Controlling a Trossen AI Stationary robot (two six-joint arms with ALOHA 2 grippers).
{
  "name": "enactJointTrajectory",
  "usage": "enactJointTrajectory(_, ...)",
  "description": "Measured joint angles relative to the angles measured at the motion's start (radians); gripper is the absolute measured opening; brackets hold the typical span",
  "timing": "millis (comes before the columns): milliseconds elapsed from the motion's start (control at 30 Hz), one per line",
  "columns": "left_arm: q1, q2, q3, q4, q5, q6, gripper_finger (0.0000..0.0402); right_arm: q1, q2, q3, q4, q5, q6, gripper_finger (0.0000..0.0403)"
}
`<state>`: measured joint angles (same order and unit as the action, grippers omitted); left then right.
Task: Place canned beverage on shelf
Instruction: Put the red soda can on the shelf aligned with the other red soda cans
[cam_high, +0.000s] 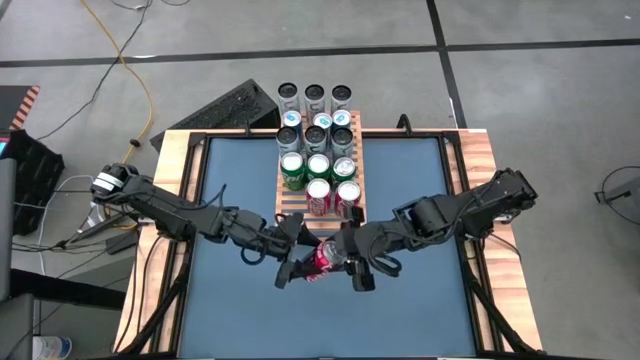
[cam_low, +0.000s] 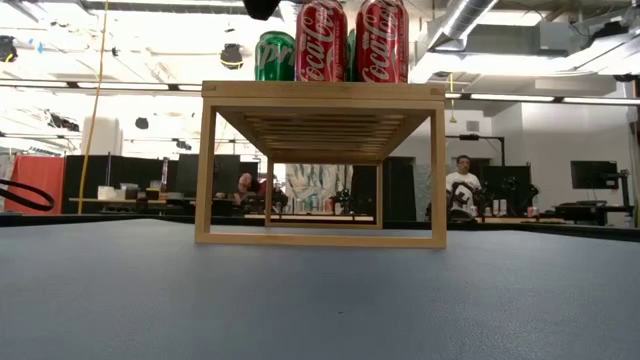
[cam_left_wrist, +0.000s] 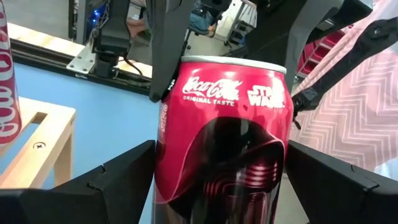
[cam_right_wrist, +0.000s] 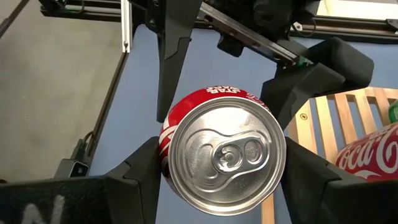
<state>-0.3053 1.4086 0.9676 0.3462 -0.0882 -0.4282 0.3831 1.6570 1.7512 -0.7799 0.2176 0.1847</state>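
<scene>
A red Coca-Cola can (cam_left_wrist: 224, 137) is tilted in the air in front of the shelf's near end, and both grippers are closed on it. My left gripper (cam_high: 303, 262) reaches it from the table's left. My right gripper (cam_high: 350, 262) reaches it from the right. The can's silver top (cam_right_wrist: 224, 158) faces up and to the right. The wooden slatted shelf (cam_high: 285, 203) stands at the table's middle far side and carries several green, red and silver cans (cam_high: 318, 165). In the low view the held can is above the picture. My left gripper pinches the can's lower wall (cam_left_wrist: 163, 186) between its two fingers (cam_left_wrist: 118, 180), one on each side. The fingers lie level, coming from the table's left. The can leans to the right, lifted clear of the table. My right gripper pinches the can's upper wall just under the rim (cam_right_wrist: 168, 142) between its two fingers (cam_right_wrist: 140, 171), above the left gripper's hold. The fingers slant down from the table's right. The can's top is tilted toward my right gripper and uncovered.
The shelf's near end has two red cans (cam_low: 350, 40) at its edge, close beyond the held can. A black wedge-shaped box lies past the far left corner. Bare blue mat (cam_high: 250, 320) spreads on the near half of the table.
</scene>
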Motion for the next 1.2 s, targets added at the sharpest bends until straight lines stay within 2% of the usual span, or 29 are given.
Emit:
enactJointTrajectory(300, 0.019, 0.042, 0.009, -0.006, 0.059, -0.029, 0.0330, -0.007, 0.033, 0.000, 0.009, -0.026, -0.010, 0.0238)
enactJointTrajectory(533, 0.029, 0.113, 0.083, -0.108, 0.179, -0.064, 0.0330, 0.004, 0.066, 0.001, -0.018, -0.063, 0.002, 0.0238)
enactJointTrajectory(667, 0.029, 0.115, 0.111, -0.165, 0.182, -0.072, 0.0330, 0.004, 0.066, 0.001, -0.013, -0.063, 0.001, 0.0238)
enactJointTrajectory(833, 0.038, 0.115, 0.111, -0.156, 0.194, -0.089, 0.0330, 0.011, 0.064, 0.001, -0.014, -0.064, 0.004, 0.0239)
enactJointTrajectory(933, 0.037, 0.115, 0.111, -0.157, 0.195, -0.081, 0.0328, 0.012, 0.064, 0.001, -0.011, -0.063, 0.004, 0.0254)
enactJointTrajectory(1200, 0.030, 0.116, 0.111, -0.144, 0.180, -0.054, 0.0289, 0.019, 0.059, 0.001, -0.022, -0.061, -0.006, 0.0287)
